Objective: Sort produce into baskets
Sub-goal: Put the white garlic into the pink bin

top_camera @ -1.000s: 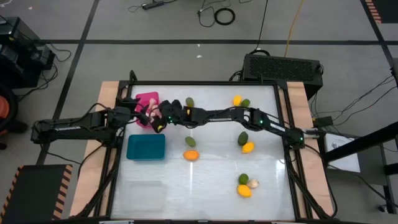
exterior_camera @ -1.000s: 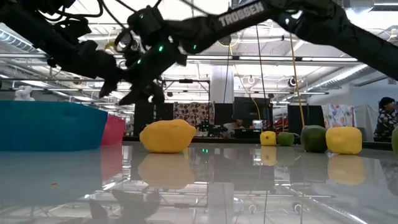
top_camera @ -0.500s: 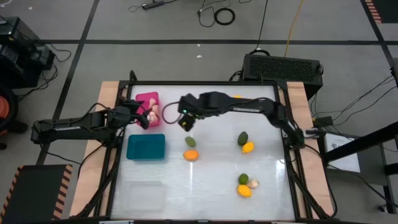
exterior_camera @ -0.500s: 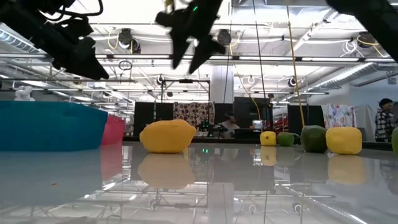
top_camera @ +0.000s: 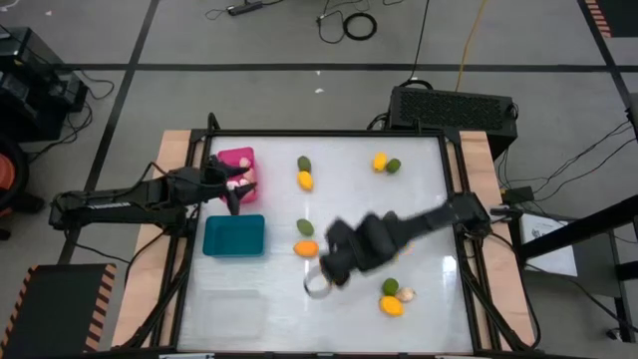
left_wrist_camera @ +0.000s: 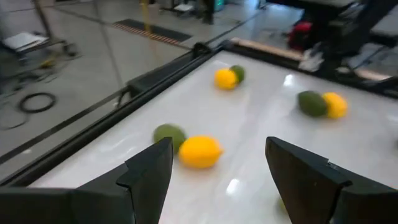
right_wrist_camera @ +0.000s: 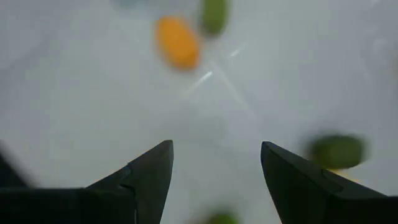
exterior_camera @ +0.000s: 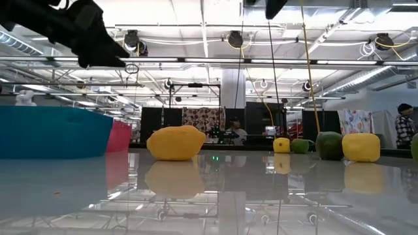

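Observation:
The produce lies scattered on the white table: a green oval (top_camera: 303,164) beside a yellow fruit (top_camera: 305,180) at the far side, a green oval (top_camera: 305,228) by an orange fruit (top_camera: 306,248) mid-table, and a garlic bulb (top_camera: 406,294) at the near right. The pink basket (top_camera: 237,160) holds pale bulbs, the teal basket (top_camera: 234,236) stands nearer, and the clear basket (top_camera: 232,309) nearest. My left gripper (top_camera: 235,187) hovers open at the pink basket's near right corner. My right gripper (right_wrist_camera: 214,149) is open and hangs high over mid-table (top_camera: 334,261), pointing down, with nothing between its fingers.
A yellow fruit (top_camera: 380,161) and a green one (top_camera: 394,166) lie at the far right. A green oval (top_camera: 390,287) and a yellow fruit (top_camera: 393,306) lie by the garlic bulb. Wooden rails edge the table's left and right sides.
My right gripper has swung from the pink basket toward the table's near right, rising and tipping from level to pointing down. My left gripper has tipped upward and risen slightly beside the pink basket.

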You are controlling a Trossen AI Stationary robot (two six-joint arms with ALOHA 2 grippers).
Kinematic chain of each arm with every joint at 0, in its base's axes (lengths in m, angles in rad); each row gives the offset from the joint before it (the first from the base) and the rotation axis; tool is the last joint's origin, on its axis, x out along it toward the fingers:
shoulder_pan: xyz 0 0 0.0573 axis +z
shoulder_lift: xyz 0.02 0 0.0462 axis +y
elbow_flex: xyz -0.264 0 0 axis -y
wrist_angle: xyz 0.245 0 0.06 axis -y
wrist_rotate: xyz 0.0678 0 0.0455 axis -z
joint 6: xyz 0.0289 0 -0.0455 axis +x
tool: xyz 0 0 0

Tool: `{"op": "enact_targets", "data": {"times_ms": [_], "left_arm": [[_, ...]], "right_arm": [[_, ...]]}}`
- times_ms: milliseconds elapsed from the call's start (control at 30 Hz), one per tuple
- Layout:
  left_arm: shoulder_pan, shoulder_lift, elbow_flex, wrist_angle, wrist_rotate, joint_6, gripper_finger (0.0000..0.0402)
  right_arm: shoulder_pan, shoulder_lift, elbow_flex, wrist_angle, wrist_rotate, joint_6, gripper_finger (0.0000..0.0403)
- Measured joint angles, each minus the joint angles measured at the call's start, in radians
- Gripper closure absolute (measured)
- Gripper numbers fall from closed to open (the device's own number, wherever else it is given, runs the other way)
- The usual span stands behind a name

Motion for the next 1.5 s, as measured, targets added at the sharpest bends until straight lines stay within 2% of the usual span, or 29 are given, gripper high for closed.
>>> {"op": "enact_targets", "data": {"times_ms": [133, 300, 433, 533, 667, 800, 867, 933, 1100, 1367, 1500], "left_arm": [[-0.002, 0.022, 0.000, 0.034, 0.066, -0.018, 0.0139], [-0.020, 0.066, 0.000, 0.064, 0.072, -0.057, 0.0139], [-0.062, 0.109, 0.000, 0.107, 0.077, -0.105, 0.0139], [-0.108, 0.146, 0.000, 0.134, 0.095, -0.107, 0.0139], [-0.173, 0.192, 0.000, 0.136, 0.096, -0.103, 0.0139], [-0.219, 0.226, 0.000, 0.149, 0.096, -0.064, 0.0139], [-0.235, 0.237, 0.000, 0.174, 0.096, -0.050, 0.0139], [-0.249, 0.246, 0.000, 0.196, 0.096, -0.050, 0.0139], [-0.272, 0.267, 0.000, 0.243, 0.094, -0.044, 0.0139], [-0.275, 0.285, 0.000, 0.248, 0.090, -0.044, 0.0139], [-0.275, 0.291, 0.000, 0.247, 0.089, -0.044, 0.0139]], "right_arm": [[0.146, 0.002, -0.021, 0.036, -0.017, 0.179, 0.0167], [0.276, 0.002, -0.066, 0.053, 0.014, 0.429, 0.0167], [0.345, 0.002, -0.128, 0.054, -0.061, 0.525, 0.0167], [0.383, 0.002, -0.188, 0.052, -0.122, 0.455, 0.0167], [0.417, 0.002, -0.278, 0.059, -0.149, 0.285, 0.0167], [0.415, 0.002, -0.340, 0.055, -0.201, -0.006, 0.0167], [0.411, 0.002, -0.368, 0.052, -0.203, -0.086, 0.0167], [0.401, 0.002, -0.396, 0.038, -0.213, -0.126, 0.0167], [0.352, 0.002, -0.475, 0.028, -0.331, -0.252, 0.0167], [0.292, 0.002, -0.555, 0.042, -0.339, -0.349, 0.0167], [0.275, 0.002, -0.605, 0.081, -0.408, -0.376, 0.0167]]}}
